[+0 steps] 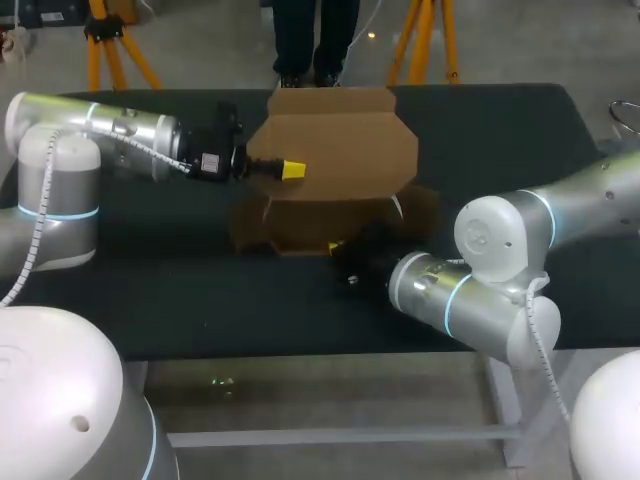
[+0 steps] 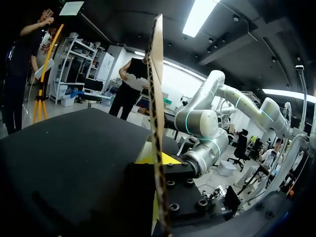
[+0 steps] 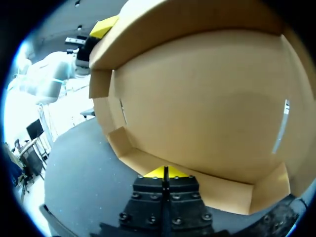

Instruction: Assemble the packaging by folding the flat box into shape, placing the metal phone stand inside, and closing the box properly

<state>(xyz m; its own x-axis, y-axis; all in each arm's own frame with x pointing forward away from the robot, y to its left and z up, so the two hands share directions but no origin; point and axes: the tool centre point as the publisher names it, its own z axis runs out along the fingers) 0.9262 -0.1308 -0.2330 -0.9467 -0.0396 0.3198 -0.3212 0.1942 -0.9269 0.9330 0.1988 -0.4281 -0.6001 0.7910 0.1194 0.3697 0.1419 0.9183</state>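
Note:
The brown cardboard box (image 1: 335,150) lies half-folded at the middle of the dark table, its wide panel raised behind a low front wall (image 1: 300,232). My left gripper (image 1: 291,170) is shut on the left edge of the raised panel (image 2: 157,98), which runs edge-on between its fingers (image 2: 165,159). My right gripper (image 1: 338,248) is shut, its yellow tips (image 3: 165,172) against the lower edge of the front wall (image 3: 197,180). Ahead of it the inside of the box (image 3: 207,98) fills the view. No phone stand shows inside the box.
A curved metal object (image 1: 626,112) sits at the table's far right edge, cut off by the view. My right arm (image 2: 200,123) stands just beyond the panel in the left wrist view. Bare dark tabletop (image 1: 160,290) lies in front and to the left.

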